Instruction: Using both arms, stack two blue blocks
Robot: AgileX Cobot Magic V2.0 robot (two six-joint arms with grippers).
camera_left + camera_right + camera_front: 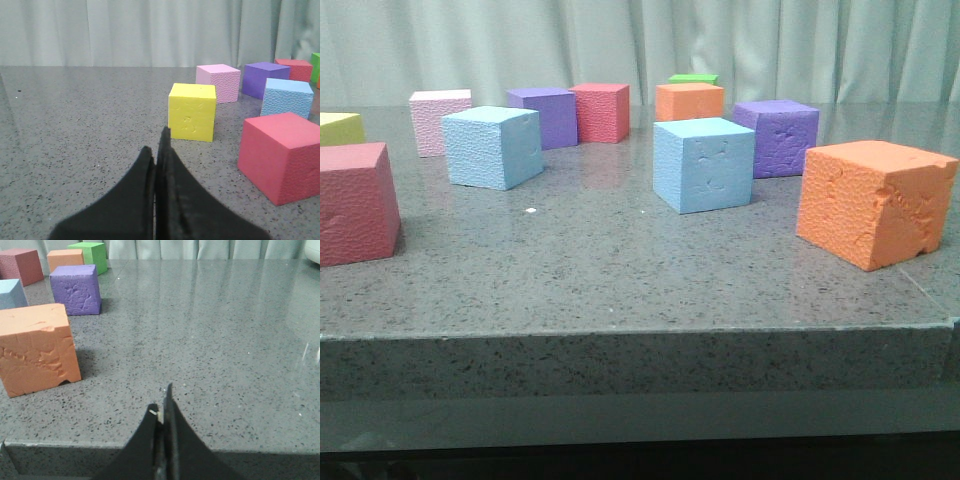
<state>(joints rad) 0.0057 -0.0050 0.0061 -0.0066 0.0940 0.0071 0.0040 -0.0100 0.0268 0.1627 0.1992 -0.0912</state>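
Two light blue blocks rest apart on the grey table in the front view: one (493,147) at the left, the other (704,164) near the middle. The left wrist view catches the left blue block (286,97) beyond a red cube, far from my left gripper (159,142), which is shut with nothing between its fingers. In the right wrist view only a corner of a blue block (10,293) shows at the edge. My right gripper (162,402) is shut and empty, low near the table's front edge. Neither gripper appears in the front view.
Around the blue blocks stand a large orange cube (874,202), purple cubes (779,136) (546,116), red cubes (355,203) (601,111), a pale pink cube (440,121), a small orange cube (689,101), a green one (693,79) and a yellow cube (192,111). A curtain hangs behind the table (620,250).
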